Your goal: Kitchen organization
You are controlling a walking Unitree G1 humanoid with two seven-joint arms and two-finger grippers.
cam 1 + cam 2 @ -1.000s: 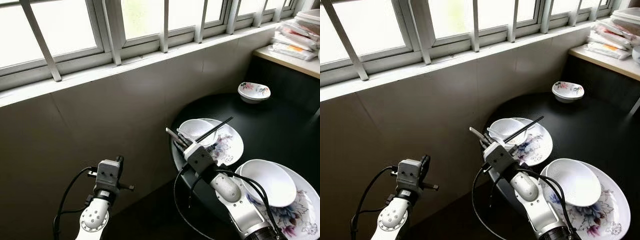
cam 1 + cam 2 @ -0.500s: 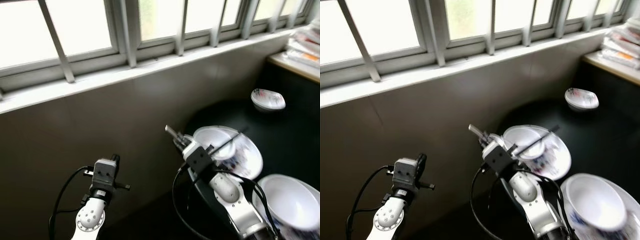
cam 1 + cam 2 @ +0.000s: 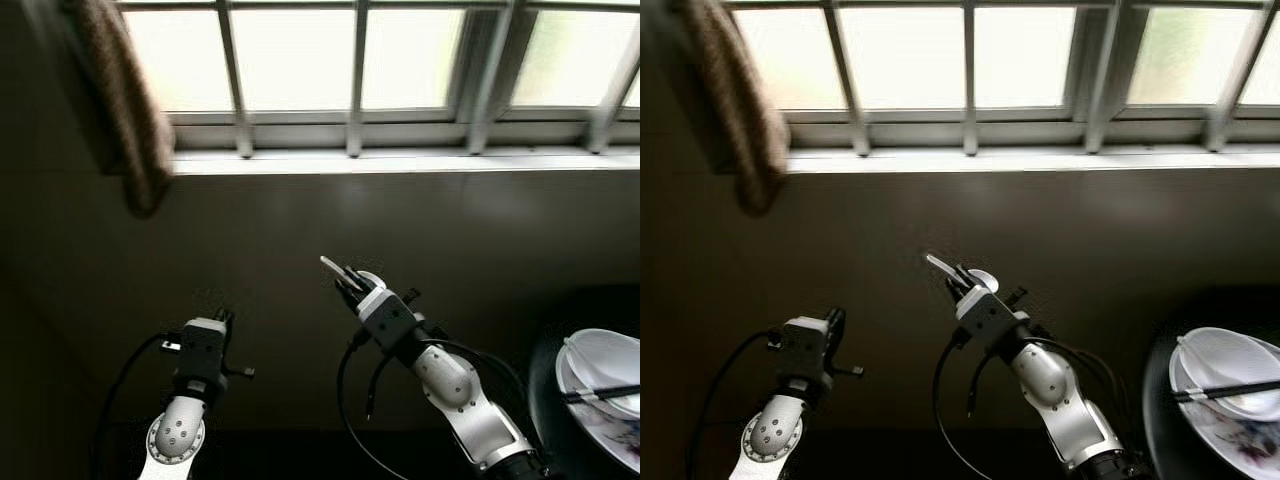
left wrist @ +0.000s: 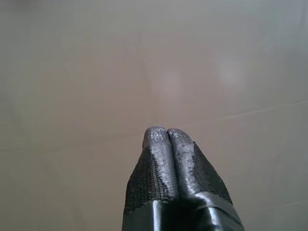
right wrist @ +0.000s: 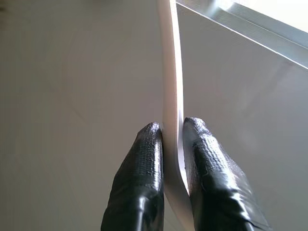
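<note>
My right gripper (image 3: 345, 276) is raised in front of the grey wall and is shut on a white spoon (image 5: 171, 72), whose handle sticks out past the fingertips. The spoon (image 3: 331, 265) points up and left toward the window. My left gripper (image 4: 166, 130) is shut with nothing in it and faces the bare wall; its arm (image 3: 195, 365) stands low on the left. At the far right a white bowl (image 3: 603, 358) sits on a floral plate (image 3: 612, 425) on the black round table (image 3: 540, 360), with black chopsticks (image 3: 600, 393) laid across it.
A barred window (image 3: 300, 60) with a white sill (image 3: 400, 160) runs across the top. A brown cloth (image 3: 125, 110) hangs at the upper left. The grey wall (image 3: 300, 220) stands close ahead of both arms.
The camera has swung left: the table and dishes have slid to the right edge and the hanging cloth has come into view. The right gripper still holds the spoon.
</note>
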